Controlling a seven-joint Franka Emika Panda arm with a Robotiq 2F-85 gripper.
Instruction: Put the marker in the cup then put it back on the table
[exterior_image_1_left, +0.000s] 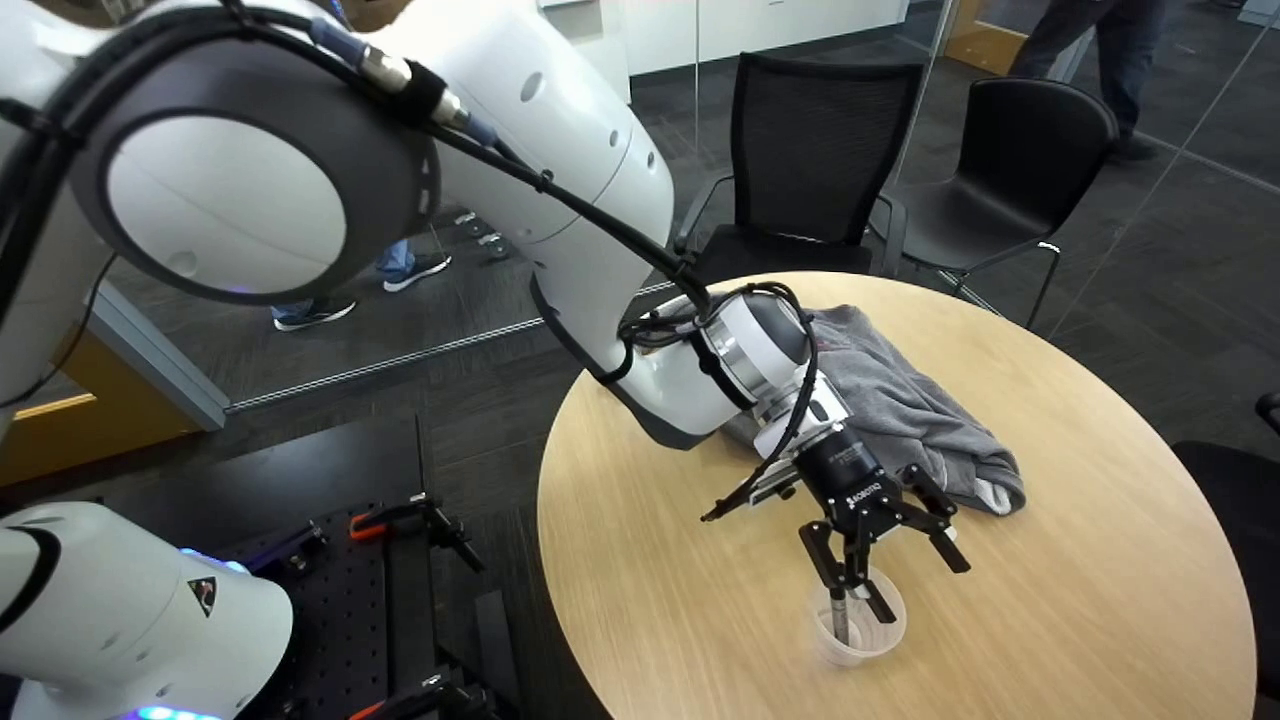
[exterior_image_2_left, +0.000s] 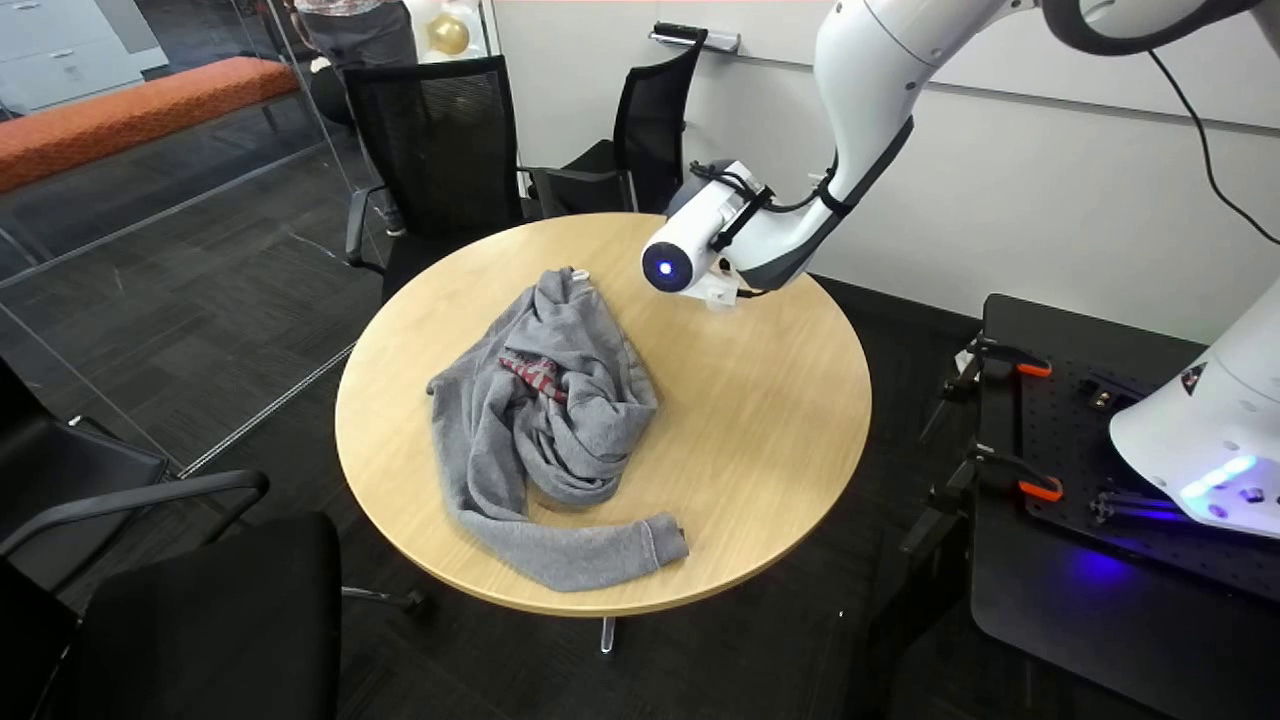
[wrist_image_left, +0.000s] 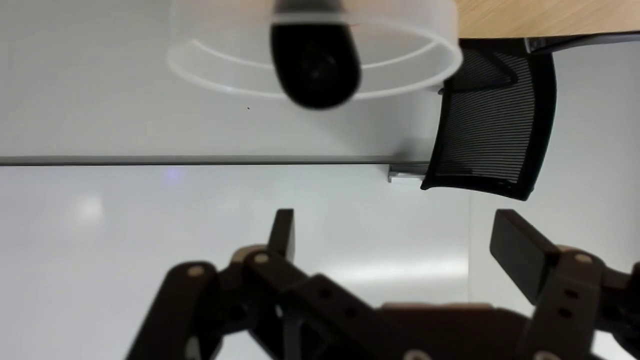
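Note:
The translucent cup (exterior_image_1_left: 886, 628) stands on the round wood-grain table (exterior_image_1_left: 1090, 560). The marker (exterior_image_1_left: 840, 620) is inside the cup, standing and leaning on its wall. In the wrist view the marker's black end (wrist_image_left: 316, 67) pokes past the rim of the cup (wrist_image_left: 400, 30) at the top edge. My gripper (exterior_image_1_left: 915, 578) is open and tilted. It also shows open in the wrist view (wrist_image_left: 392, 232), with nothing between the fingers. One finger overlaps the cup in an exterior view; I cannot tell whether it touches. In the other exterior view the wrist hides gripper and marker.
A grey cloth (exterior_image_1_left: 890, 400) lies crumpled on the table behind the gripper; it also shows in an exterior view (exterior_image_2_left: 590, 450). Black chairs (exterior_image_1_left: 825, 160) stand round the table. A whiteboard wall (wrist_image_left: 150, 215) is behind. The robot's base stands on a black side table (exterior_image_2_left: 1050, 600).

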